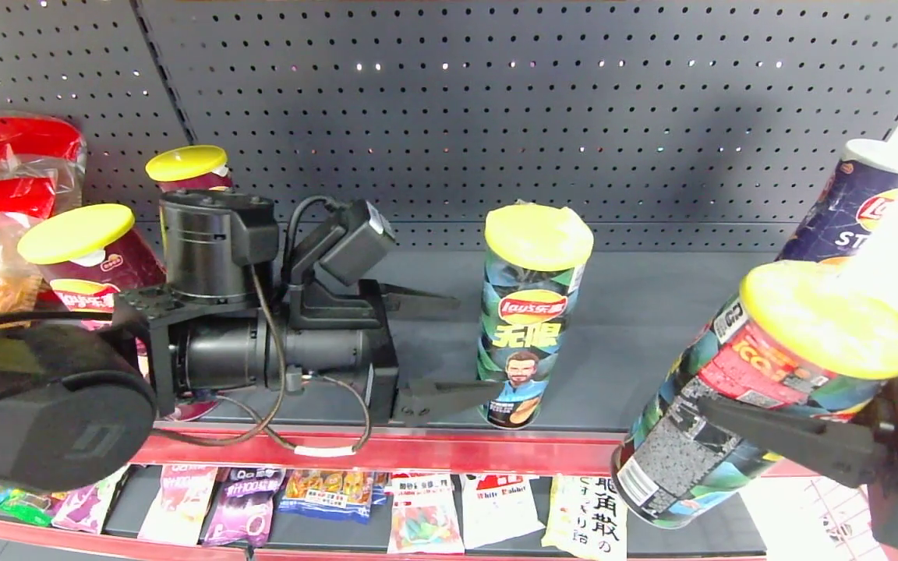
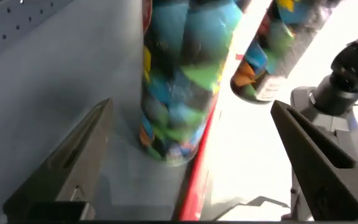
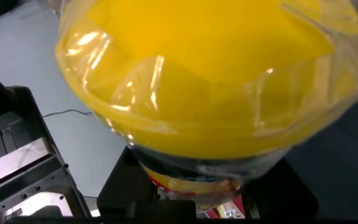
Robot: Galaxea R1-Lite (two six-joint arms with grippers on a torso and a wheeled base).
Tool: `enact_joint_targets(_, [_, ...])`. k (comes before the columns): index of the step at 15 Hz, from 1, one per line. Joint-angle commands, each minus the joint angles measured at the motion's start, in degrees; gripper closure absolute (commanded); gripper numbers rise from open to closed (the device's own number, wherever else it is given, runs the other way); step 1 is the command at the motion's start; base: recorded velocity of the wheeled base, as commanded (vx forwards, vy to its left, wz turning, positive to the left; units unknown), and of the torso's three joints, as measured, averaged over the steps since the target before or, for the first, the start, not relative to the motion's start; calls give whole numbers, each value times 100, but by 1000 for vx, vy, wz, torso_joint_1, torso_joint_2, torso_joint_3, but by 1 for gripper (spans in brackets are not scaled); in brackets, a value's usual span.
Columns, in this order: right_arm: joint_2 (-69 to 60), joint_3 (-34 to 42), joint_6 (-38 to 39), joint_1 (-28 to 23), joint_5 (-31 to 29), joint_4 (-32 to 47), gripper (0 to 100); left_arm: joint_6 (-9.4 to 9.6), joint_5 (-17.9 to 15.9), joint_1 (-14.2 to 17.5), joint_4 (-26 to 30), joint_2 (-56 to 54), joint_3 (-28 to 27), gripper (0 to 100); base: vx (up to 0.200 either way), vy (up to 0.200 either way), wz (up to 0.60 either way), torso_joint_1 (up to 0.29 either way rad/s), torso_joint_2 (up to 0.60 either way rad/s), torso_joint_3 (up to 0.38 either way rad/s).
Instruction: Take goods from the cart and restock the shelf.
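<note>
1. The left gripper (image 1: pixel 471 343) sits low over the shelf (image 1: pixel 652 312), fingers spread wide, holding nothing.
2. A green chip can (image 1: pixel 531 327) stands upright by the shelf's front edge, just beyond those fingers.
3. The right gripper (image 1: pixel 730 405) clamps a second can (image 1: pixel 675 444), tilted, off to the right.

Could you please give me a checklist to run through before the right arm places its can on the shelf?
1. Right tool shut on the held can: ok.
2. Held can upright for placing: not ok, it is tilted.
3. Bare shelf free between the standing can and the blue can: ok.
4. Standing can upright: ok.
5. Left tool open: ok.
6. Left tool clear of the standing can: cannot tell; one finger overlaps its base in the head view.
</note>
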Motion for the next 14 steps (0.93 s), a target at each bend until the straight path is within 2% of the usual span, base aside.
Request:
enact_joint_targets(1, [167,-151,-1,-14,-20,-6,100,3,39,31,2,-406,390,0,0,0,0,0,0,0])
enact_joint_targets(4, [431,-379,-1,-348,-56,-14,100,12,215,101,2,-854,952,0,0,0,0,0,0,0])
enact_joint_targets(6, [747,-731,-1,-523,-38,-14,100,12,522,101,2,-1188,1357,0,0,0,0,0,0,0])
enact_joint_targets(14, [2110,-1882,-45,-910,59,-58,100,21,795,101,10,-1794,2104,0,0,0,0,0,0,0])
